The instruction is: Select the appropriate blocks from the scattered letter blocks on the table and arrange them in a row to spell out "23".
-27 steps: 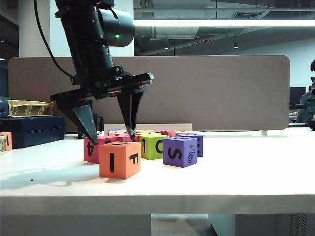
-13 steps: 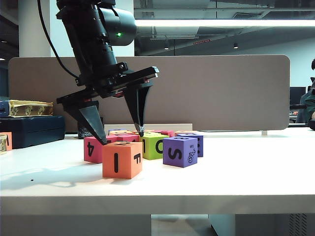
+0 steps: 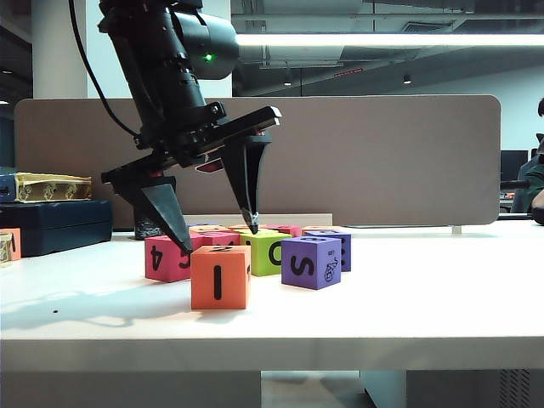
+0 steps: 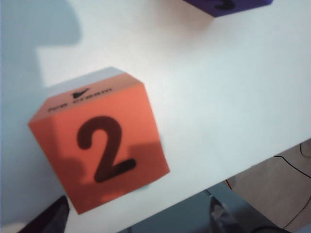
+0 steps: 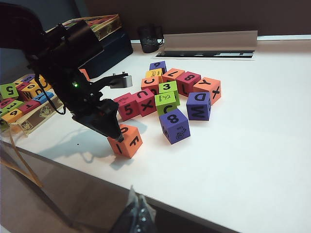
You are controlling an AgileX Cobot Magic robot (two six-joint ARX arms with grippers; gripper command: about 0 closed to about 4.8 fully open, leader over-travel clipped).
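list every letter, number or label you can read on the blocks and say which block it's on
"2" top, "I" front: orange block under the open left gripper
"4": pink block
"S": purple block
"3" top: green block
"8": same purple block, top
"D", "M": second purple block
Small print on the orange block's side: blurred
Right gripper: not in view

Over the last second the small orange foam cube near the table's front edge has turned and shifted a little to the right in the exterior view: earlier it showed an "I" face and an "F" face, now only the "I" face shows, squarely. The left gripper, jaws spread wide above the cube, has swung with it, its fingertips now slightly further right.
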